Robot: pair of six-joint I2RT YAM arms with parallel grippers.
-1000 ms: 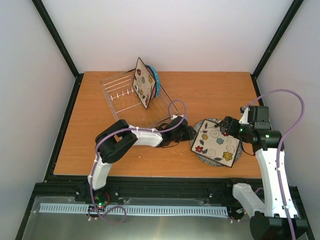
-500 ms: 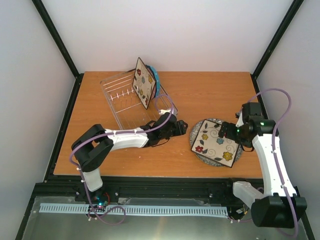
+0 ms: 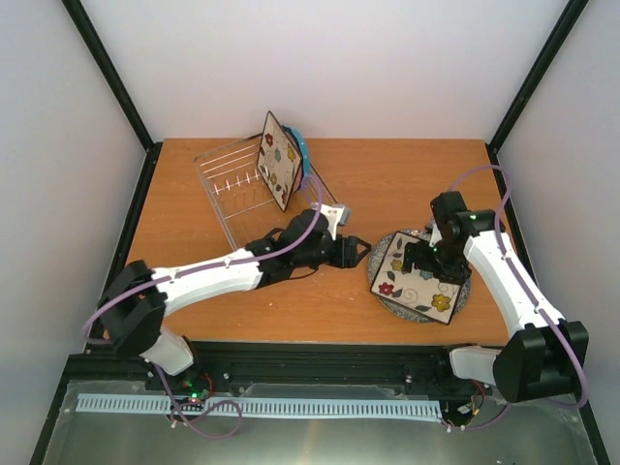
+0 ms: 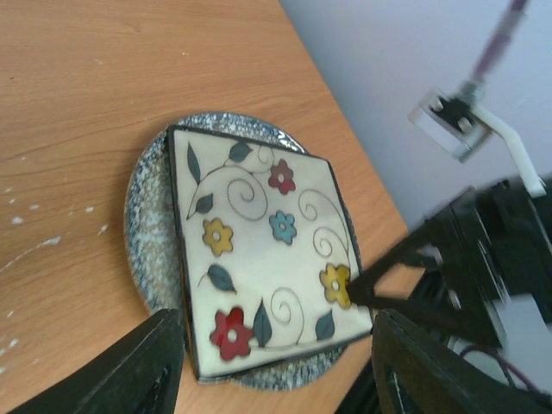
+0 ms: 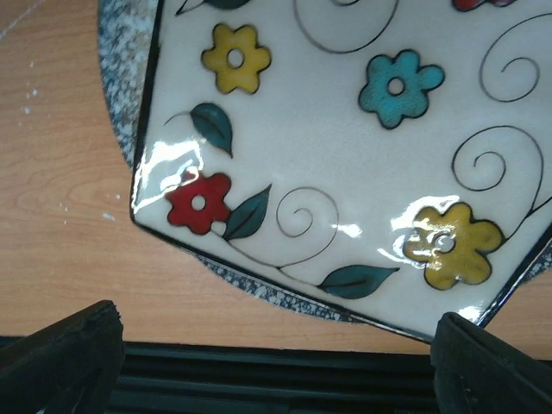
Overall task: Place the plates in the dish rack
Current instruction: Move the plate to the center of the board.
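Observation:
A square cream plate [image 3: 418, 278] with coloured flowers lies flat on the round grey speckled plate [image 3: 385, 301] at the right of the table. My right gripper [image 3: 423, 263] hovers open just above it, and its wrist view shows the square plate [image 5: 345, 129] and the grey rim [image 5: 259, 291] between wide-set fingers [image 5: 60, 362]. My left gripper [image 3: 360, 250] is open just left of the stack, apart from it, facing the square plate [image 4: 259, 250]. The dish rack [image 3: 232, 189] at the back left holds another square cream plate [image 3: 279, 161] and a blue plate [image 3: 304, 155], both on edge.
The table's front edge with its black rail [image 5: 276, 379] runs right below the stacked plates. The right arm [image 3: 504, 276] arcs round the stack from the right. The left arm [image 3: 223, 276] stretches across the table front. White walls enclose the table.
The left arm has lifted its gripper higher above the table and its jaws have opened wider. The right gripper has moved left, over the square plate.

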